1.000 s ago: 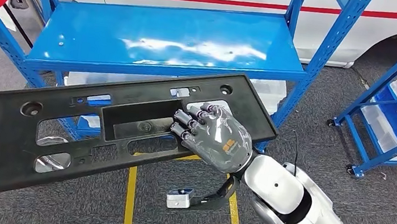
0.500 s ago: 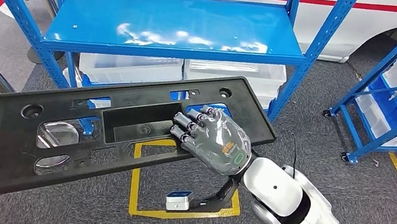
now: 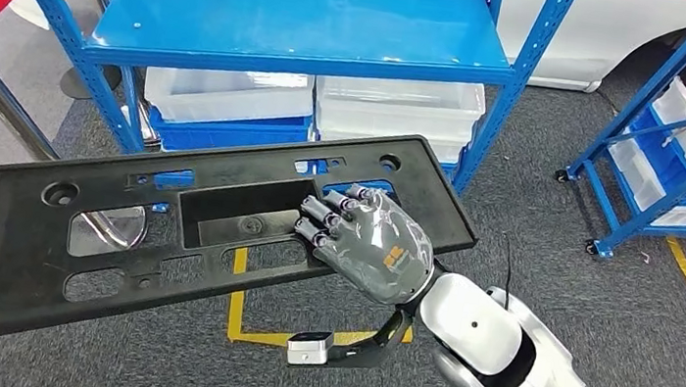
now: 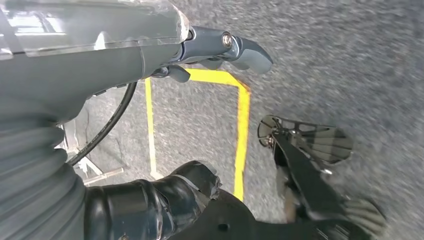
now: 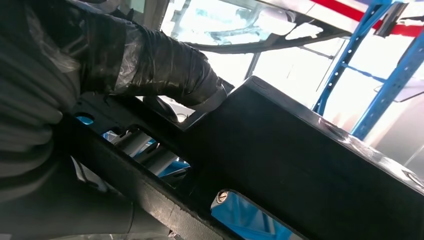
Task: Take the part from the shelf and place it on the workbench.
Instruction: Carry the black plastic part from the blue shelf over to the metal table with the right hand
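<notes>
Black plastic, long and flat, pierced with cut-outs — the part (image 3: pixel 167 231) is riding in the air in front of me, tilted so that its far-left end is hanging lower, well clear of the blue shelf (image 3: pixel 300 25) it came from. My right robot hand (image 3: pixel 363 238) is gripping it near its right end, fingers curled over the rim of the rectangular recess; in the right wrist view the thumb (image 5: pixel 165 70) is pressing against the underside, so the panel is being pinched between thumb and fingers.

Over the last second the whole scene has been sliding away in the head view: the shelf is now sitting higher and further off, the white bins (image 3: pixel 311 101) beneath it are coming into full sight, and the yellow floor marking (image 3: pixel 235 318) is shifting under the panel. The part and my hand are keeping the same place in the picture, so I judge that I am backing off from the shelf — not that the part is moving in my grip.

My left robot hand (image 4: pixel 220 47) is hanging over the grey carpet (image 3: pixel 551 239), holding nothing, fingers loosely apart.

The pick looks finished; the carry to the tabletop is what remains.
</notes>
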`<act>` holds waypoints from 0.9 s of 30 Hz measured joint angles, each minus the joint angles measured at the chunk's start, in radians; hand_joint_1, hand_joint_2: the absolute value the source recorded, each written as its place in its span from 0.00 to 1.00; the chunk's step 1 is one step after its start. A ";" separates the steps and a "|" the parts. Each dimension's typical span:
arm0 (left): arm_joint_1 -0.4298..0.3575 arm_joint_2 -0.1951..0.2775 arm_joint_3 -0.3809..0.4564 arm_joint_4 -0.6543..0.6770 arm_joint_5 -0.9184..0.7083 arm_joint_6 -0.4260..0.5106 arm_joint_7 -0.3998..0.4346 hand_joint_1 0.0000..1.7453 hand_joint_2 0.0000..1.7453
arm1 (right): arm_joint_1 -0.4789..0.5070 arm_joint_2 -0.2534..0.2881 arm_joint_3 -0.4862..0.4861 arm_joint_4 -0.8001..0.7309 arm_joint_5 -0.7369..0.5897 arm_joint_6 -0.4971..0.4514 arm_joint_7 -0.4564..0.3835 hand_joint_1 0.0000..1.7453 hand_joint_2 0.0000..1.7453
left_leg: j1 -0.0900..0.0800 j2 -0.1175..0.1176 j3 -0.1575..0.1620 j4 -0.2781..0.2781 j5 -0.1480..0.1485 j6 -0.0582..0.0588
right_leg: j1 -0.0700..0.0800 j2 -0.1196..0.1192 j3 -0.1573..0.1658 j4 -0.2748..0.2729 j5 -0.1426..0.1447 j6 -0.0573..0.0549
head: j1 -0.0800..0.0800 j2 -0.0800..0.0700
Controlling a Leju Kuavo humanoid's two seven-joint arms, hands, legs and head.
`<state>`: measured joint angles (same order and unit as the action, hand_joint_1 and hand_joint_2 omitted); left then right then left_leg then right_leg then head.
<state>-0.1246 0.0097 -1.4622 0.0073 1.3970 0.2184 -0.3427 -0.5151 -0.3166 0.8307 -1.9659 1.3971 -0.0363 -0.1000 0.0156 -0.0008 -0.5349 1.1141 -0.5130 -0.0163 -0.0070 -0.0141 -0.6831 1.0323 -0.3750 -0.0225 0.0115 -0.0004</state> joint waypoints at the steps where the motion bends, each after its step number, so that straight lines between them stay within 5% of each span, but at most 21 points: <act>1: 0.000 0.001 0.000 0.000 0.000 0.000 -0.006 0.00 1.00 | 0.001 0.000 0.000 0.000 0.000 0.000 0.001 1.00 1.00 | -0.002 -0.001 0.039 -0.060 -0.017 0.005 | 0.001 0.000 -0.008 0.007 0.006 0.006 | 0.000 0.000; 3: -0.001 0.001 0.000 0.000 0.000 -0.002 -0.017 0.00 1.00 | 0.003 0.000 0.000 0.000 0.001 0.000 0.002 1.00 1.00 | -0.006 -0.004 0.059 -0.109 -0.036 0.020 | 0.002 -0.001 -0.014 0.009 0.020 0.020 | 0.001 0.000; 5: 0.001 0.001 0.000 0.000 0.000 -0.003 -0.020 0.00 1.00 | 0.006 0.000 0.000 0.000 0.001 0.000 0.002 1.00 1.00 | -0.005 0.000 0.047 -0.110 -0.019 0.038 | -0.002 0.001 -0.021 0.017 0.019 0.033 | 0.001 0.000; 7: 0.001 0.000 0.000 0.000 0.000 -0.003 -0.022 0.00 1.00 | 0.007 0.000 0.000 0.001 0.002 0.000 0.002 1.00 1.00 | -0.003 0.004 0.033 -0.112 0.002 0.053 | -0.005 0.006 -0.050 0.090 -0.040 0.043 | 0.001 0.000; 9: 0.002 0.001 0.000 0.000 0.000 -0.002 -0.023 0.00 1.00 | 0.010 0.000 0.000 0.001 0.002 0.000 0.002 1.00 1.00 | -0.004 0.006 0.013 -0.109 0.018 0.058 | -0.007 0.009 -0.091 0.220 -0.126 0.050 | 0.001 0.000; 11: 0.003 0.001 0.000 0.000 0.000 -0.002 -0.023 0.00 1.00 | 0.013 0.000 0.000 0.002 0.003 0.000 0.002 1.00 1.00 | -0.005 0.006 -0.005 -0.104 0.029 0.057 | -0.007 0.009 -0.101 0.295 -0.163 0.053 | 0.001 0.000; 13: 0.004 0.001 0.000 0.000 0.000 0.000 -0.020 0.00 1.00 | 0.014 0.000 0.000 0.002 0.003 0.000 0.002 1.00 1.00 | -0.005 0.006 -0.016 -0.098 0.033 0.055 | -0.007 0.009 -0.057 0.255 -0.144 0.050 | 0.001 0.000; 17: 0.003 0.000 0.000 0.000 0.000 0.001 -0.015 0.00 1.00 | 0.013 0.000 0.000 0.002 0.003 0.000 0.002 1.00 1.00 | -0.008 0.005 -0.023 -0.092 0.037 0.046 | 0.002 0.010 0.087 0.027 -0.088 0.026 | 0.001 0.000; 27: 0.002 0.001 0.000 0.000 0.000 0.002 -0.015 0.00 1.00 | 0.013 0.000 0.000 0.002 0.003 0.000 0.000 1.00 1.00 | -0.010 0.005 -0.033 -0.097 0.050 0.032 | 0.006 0.010 0.083 0.006 -0.077 0.015 | 0.000 0.000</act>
<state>-0.1224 0.0112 -1.4626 0.0075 1.3970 0.2201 -0.3574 -0.5022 -0.3170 0.8305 -1.9635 1.4000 -0.0362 -0.0996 0.0058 0.0039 -0.5679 1.0173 -0.4632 0.0160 -0.0006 -0.0042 -0.5999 1.0386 -0.4518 -0.0076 0.0119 -0.0004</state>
